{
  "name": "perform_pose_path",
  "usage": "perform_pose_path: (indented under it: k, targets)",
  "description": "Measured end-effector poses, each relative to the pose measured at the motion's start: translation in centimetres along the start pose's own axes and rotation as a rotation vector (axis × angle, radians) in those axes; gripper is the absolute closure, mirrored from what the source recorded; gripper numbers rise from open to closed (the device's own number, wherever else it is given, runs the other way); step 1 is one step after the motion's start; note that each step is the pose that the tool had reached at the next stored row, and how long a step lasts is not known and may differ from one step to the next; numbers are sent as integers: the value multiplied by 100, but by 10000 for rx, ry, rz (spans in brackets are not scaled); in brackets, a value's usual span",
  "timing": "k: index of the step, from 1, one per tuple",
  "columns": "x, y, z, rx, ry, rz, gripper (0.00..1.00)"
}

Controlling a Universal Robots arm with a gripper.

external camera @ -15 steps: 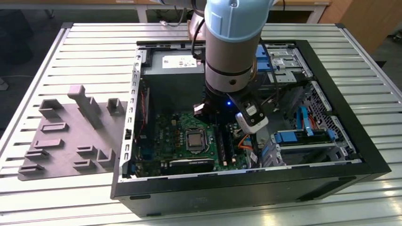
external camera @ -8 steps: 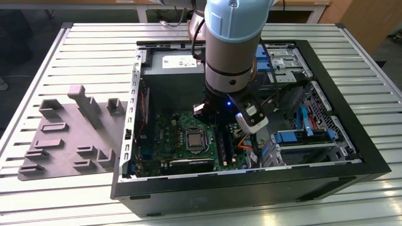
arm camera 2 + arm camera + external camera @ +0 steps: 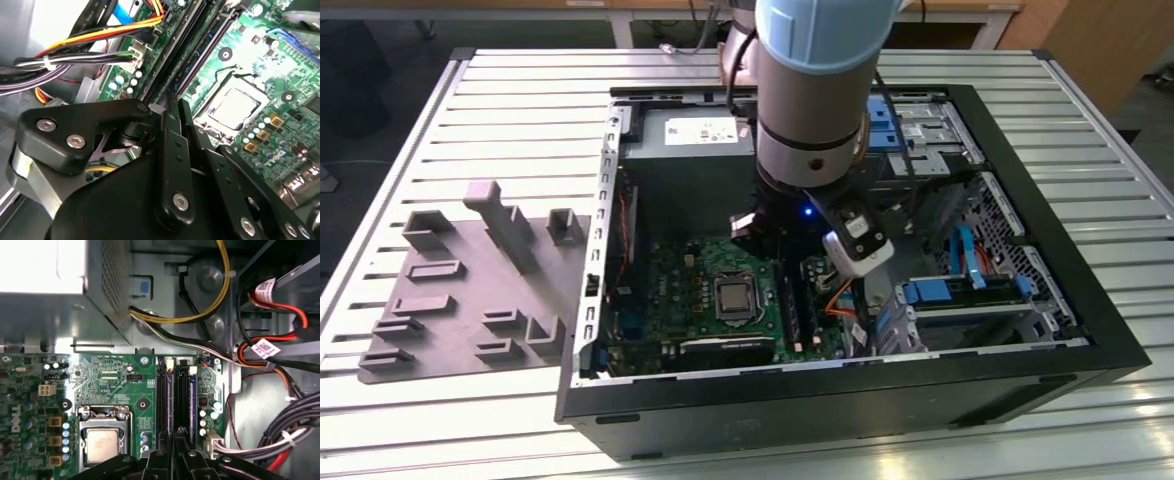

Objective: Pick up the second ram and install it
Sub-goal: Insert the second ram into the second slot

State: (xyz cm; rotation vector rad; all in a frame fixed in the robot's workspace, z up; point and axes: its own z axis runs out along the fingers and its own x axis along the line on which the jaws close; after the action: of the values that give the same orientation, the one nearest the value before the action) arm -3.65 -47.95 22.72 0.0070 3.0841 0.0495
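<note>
My gripper [image 3: 790, 262] is down inside the open computer case [image 3: 1067, 300], right over the memory slots [image 3: 164, 400] beside the processor socket [image 3: 102, 442] on the green motherboard [image 3: 680, 285]. In both wrist views the two black fingers [image 3: 175, 447] stand almost together. Between them runs a thin dark strip seen edge-on, which I take to be the second ram [image 3: 180, 407], lying in line with the slots. Whether it sits in a slot or just above one I cannot tell. The slots [image 3: 200, 55] run away from the fingertips [image 3: 170, 117].
A grey plastic tray [image 3: 467, 290] with raised blocks lies on the slatted table at the exterior view's left. Bundles of black, yellow and red cables [image 3: 280, 440] run close beside the slots. The power supply box [image 3: 60, 295] and blue drive brackets [image 3: 947, 292] crowd the case.
</note>
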Motion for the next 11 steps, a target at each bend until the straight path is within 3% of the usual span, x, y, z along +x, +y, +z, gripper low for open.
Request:
perform_pose_path:
  k: [3,11]
  targets:
    - [-4,2,-72,1,1,0,81]
    - [-5,3,-86,1,1,0,83]
